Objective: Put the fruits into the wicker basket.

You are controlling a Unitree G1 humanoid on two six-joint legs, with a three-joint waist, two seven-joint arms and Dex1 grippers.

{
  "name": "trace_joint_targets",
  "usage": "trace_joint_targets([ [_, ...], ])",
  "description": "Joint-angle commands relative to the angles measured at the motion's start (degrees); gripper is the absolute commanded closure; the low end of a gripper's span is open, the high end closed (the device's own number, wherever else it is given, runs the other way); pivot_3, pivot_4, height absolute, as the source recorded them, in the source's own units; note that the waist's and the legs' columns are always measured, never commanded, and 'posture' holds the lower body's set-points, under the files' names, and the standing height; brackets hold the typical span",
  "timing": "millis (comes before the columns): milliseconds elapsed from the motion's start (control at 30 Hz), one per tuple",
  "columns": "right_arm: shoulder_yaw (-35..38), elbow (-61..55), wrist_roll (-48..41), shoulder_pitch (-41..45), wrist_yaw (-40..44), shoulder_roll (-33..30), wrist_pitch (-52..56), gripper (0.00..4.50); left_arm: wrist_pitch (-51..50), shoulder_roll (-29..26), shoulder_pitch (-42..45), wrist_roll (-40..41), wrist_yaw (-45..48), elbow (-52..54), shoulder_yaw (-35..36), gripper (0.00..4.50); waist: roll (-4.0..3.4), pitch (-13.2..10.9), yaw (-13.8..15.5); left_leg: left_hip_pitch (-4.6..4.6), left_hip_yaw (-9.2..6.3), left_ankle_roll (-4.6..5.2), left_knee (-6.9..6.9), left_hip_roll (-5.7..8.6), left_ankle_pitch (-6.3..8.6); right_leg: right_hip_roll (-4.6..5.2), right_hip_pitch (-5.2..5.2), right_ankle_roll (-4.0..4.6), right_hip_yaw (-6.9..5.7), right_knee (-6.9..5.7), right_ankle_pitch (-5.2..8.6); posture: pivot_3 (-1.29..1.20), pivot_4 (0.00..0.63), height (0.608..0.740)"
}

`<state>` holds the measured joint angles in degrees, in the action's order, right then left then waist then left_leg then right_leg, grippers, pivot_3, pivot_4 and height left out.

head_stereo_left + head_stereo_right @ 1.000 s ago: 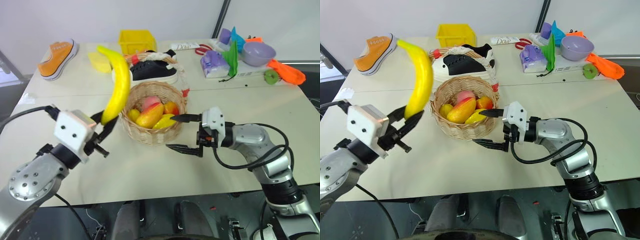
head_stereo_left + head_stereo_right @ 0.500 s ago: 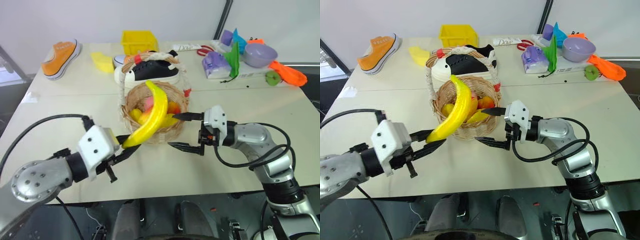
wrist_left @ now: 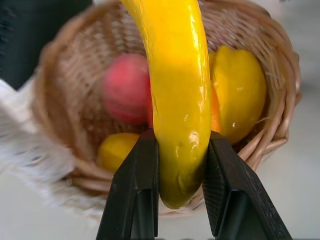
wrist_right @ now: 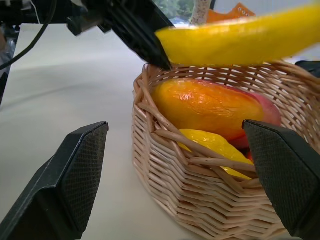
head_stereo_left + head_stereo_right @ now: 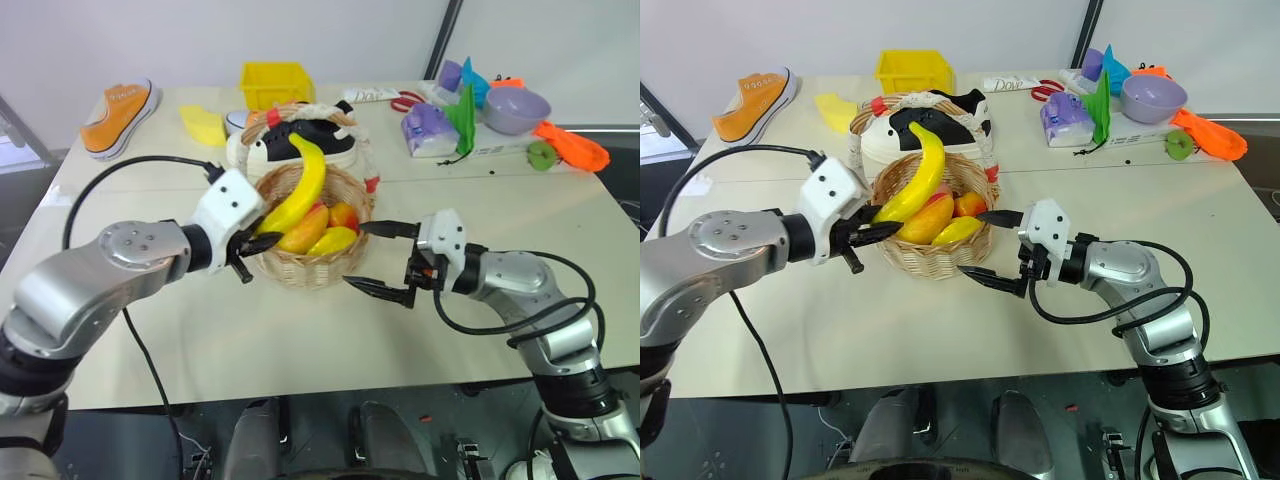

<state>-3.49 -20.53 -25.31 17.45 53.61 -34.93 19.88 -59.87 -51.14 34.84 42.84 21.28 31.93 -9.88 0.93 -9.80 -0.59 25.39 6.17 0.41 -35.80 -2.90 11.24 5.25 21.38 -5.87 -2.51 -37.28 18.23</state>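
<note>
Over the basket's [image 5: 310, 262] left rim, left pincer [image 5: 262, 243] is clamped on the banana's [image 5: 297, 187] lower end; the banana slants up across the basket, above the mango [image 5: 303, 230] lying inside. Right pincer [image 5: 375, 257] hovers just right of the basket above the counter [image 5: 300, 340], fingers spread wide, nothing between them.

Silver arms, white wrist blocks, black cables, black end effectors

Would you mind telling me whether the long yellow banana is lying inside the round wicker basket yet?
Not yet: the long yellow banana slants across the round wicker basket's rim, its lower end between the left gripper's fingers.
</note>
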Motion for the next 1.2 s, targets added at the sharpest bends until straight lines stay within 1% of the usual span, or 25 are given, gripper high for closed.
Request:
trace_joint_targets([
  [33, 2.18, -2.90, -0.51, -0.73, -0.86, -1.03, 0.08, 0.00, 0.94, 1.13, 1.89, -2.27, 2.31, -0.32, 1.08, 1.64, 0.00, 0.00, 0.01, 0.00, 0.00, 0.00, 0.00, -0.01, 0.00, 0.00, 0.00, 0.00, 0.00, -0.01, 0.00, 0.00, 0.150, 0.733],
  [67, 2.33, -3.07, -0.51, -0.98, -0.96, -1.15, 0.14, 0.00, 1.14, 1.79, 2.02, -2.10, 2.89, -0.40, 1.75, 1.03, 0.00, 0.00, 0.02, 0.00, 0.00, 0.00, -0.01, -0.02, 0.00, 0.00, 0.00, 0.00, 0.00, -0.01, 0.00, 0.00, 0.150, 0.733],
  [100, 2.50, -3.23, -0.50, -1.19, -1.13, -1.25, 0.26, 0.00, 1.86, 1.98, 1.74, -1.77, 4.07, -0.01, 2.76, 0.56, 0.01, 0.00, 0.02, 0.01, 0.00, 0.00, -0.04, -0.03, 0.00, 0.00, -0.01, 0.00, 0.00, -0.01, 0.00, 0.00, 0.150, 0.733],
  [167, 2.95, -3.32, -0.47, -1.55, -1.36, -1.58, 0.45, 0.00, 3.49, 1.69, 0.18, -1.12, 6.50, 1.41, 5.24, 0.56, 0.01, -0.01, 0.00, 0.03, -0.01, 0.00, -0.11, -0.04, 0.00, 0.00, -0.02, 0.00, 0.01, -0.03, 0.00, 0.00, 0.150, 0.733],
  [233, 4.05, -2.73, -0.73, -1.74, -1.63, -2.20, 0.96, 0.00, 6.52, 0.37, -4.20, -1.23, 9.24, 3.19, 9.16, 0.56, 0.00, -0.01, -0.20, 0.03, 0.00, 0.00, -0.11, -0.05, 0.00, 0.02, -0.01, 0.00, 0.02, -0.05, 0.00, 0.00, 0.150, 0.733],
  [367, 7.13, -1.09, -2.73, -1.10, -3.02, -2.67, 3.18, 0.00, 9.85, 1.83, -12.05, 0.00, 10.41, 4.02, 17.95, 0.56, 0.00, -0.01, -0.06, 0.01, -0.05, -0.01, -0.11, -0.10, 0.00, 0.02, -0.01, 0.00, 0.01, -0.10, 0.00, 0.00, 0.150, 0.733],
  [467, 9.67, 0.02, -4.52, -0.34, -4.53, -2.05, 4.80, 0.00, 13.81, 4.41, -19.94, -1.14, 9.65, 5.25, 24.07, 0.56, 0.00, -0.01, -0.06, 0.00, -0.04, 0.01, -0.15, -0.07, 0.01, 0.10, -0.04, 0.01, 0.02, -0.11, 0.00, 0.00, 0.150, 0.733],
  [567, 10.53, 0.58, -5.73, 0.58, -6.71, -0.62, 6.24, 0.00, 20.00, 6.40, -27.97, -4.49, 10.58, 7.28, 27.71, 0.56, 0.00, 0.00, -0.09, 0.01, -0.03, 0.03, -0.16, -0.05, 0.02, 0.27, -0.06, 0.01, 0.03, -0.09, 0.00, 0.00, 0.150, 0.733],
  [633, 10.14, 2.02, -5.27, 2.06, -10.09, 2.04, 6.60, 0.00, 25.84, 11.07, -33.04, -3.03, 12.48, 8.03, 30.90, 0.56, 0.00, 0.01, -0.10, 0.01, -0.05, 0.03, -0.15, -0.06, 0.03, 0.27, -0.05, 0.03, 0.04, -0.09, 0.01, 0.00, 0.150, 0.733],
  [767, 9.00, 6.39, -2.86, 5.65, -15.06, 6.63, 6.09, 0.00, 29.92, 14.44, -37.33, -3.67, 13.14, 8.62, 31.47, 0.56, -0.05, 0.04, -0.12, 0.01, -0.06, 0.01, -0.13, -0.07, 0.04, 0.32, -0.05, 0.12, 0.05, -0.06, 0.03, 0.00, 0.150, 0.733],
  [933, 6.69, 16.84, 2.59, 12.62, -19.80, 11.81, 2.45, 0.00, 33.13, 15.43, -39.26, -5.62, 13.19, 9.11, 29.67, 0.56, -0.06, 0.05, -0.33, 0.02, -0.02, 0.01, -0.14, -0.05, 0.05, 0.35, -0.02, 0.28, 0.09, -0.06, 0.09, 0.00, 0.150, 0.733],
  [1000, 7.18, 19.34, 2.56, 14.15, -20.36, 13.12, 2.06, 0.55, 33.92, 15.83, -39.41, -6.36, 12.75, 8.83, 29.33, 0.50, -0.06, 0.05, -0.17, 0.02, -0.02, 0.02, -0.10, -0.05, 0.04, 0.34, -0.01, 0.26, 0.07, -0.06, 0.08, 0.00, 0.150, 0.733],
  [1067, 7.74, 20.43, 2.01, 15.09, -20.49, 13.94, 2.29, 1.39, 34.58, 16.33, -39.56, -6.60, 12.44, 8.72, 29.28, 0.50, -0.07, 0.04, -0.26, 0.03, -0.02, 0.03, -0.10, -0.05, 0.04, 0.33, -0.01, 0.11, 0.07, -0.06, 0.00, 0.00, 0.150, 0.733],
  [1200, 8.13, 20.14, 1.94, 15.42, -20.97, 14.19, 2.62, 3.55, 34.76, 16.62, -40.25, -6.93, 11.96, 9.34, 28.77, 0.50, -0.07, 0.04, -0.27, 0.04, -0.01, 0.04, -0.10, -0.05, 0.05, 0.32, -0.01, 0.09, 0.06, -0.07, -0.01, 0.00, 0.150, 0.733],
])
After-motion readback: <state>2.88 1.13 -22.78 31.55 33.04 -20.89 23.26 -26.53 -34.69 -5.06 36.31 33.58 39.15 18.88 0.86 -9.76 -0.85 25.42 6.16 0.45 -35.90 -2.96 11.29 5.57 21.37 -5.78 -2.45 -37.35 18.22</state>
